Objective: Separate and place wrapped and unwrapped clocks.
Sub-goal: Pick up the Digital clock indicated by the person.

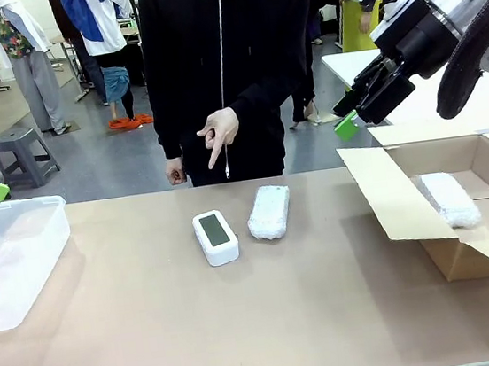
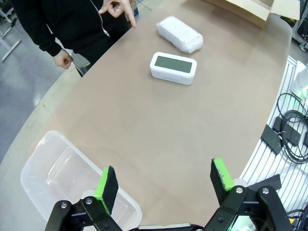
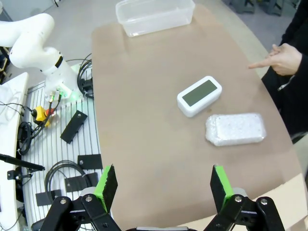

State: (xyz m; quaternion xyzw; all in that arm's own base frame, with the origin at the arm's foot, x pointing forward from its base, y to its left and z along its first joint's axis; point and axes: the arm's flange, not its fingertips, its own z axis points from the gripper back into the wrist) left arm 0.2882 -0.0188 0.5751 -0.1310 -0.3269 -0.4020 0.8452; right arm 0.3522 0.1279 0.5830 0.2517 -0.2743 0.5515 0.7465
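A bare white clock [image 1: 216,236] with a dark screen lies mid-table; it also appears as the clock [image 2: 173,68] and the clock [image 3: 199,96] in the wrist views. Right beside it lies a bubble-wrapped clock [image 1: 269,211], [image 2: 179,34], [image 3: 235,129]. A second wrapped bundle [image 1: 448,199] rests inside the cardboard box [image 1: 480,248] at the right. My right gripper [image 1: 353,110] hangs open high above the box's left flap. My left gripper [image 2: 163,186] is open above the table's left end, near the plastic tub. A person's hand [image 1: 219,132] points down at the bare clock.
A clear plastic tub [image 1: 8,258] sits at the table's left end, with nothing visible in it. The box's open flap [image 1: 386,190] leans toward the middle. The person stands at the far edge. Cables and black parts lie beside the table on my side.
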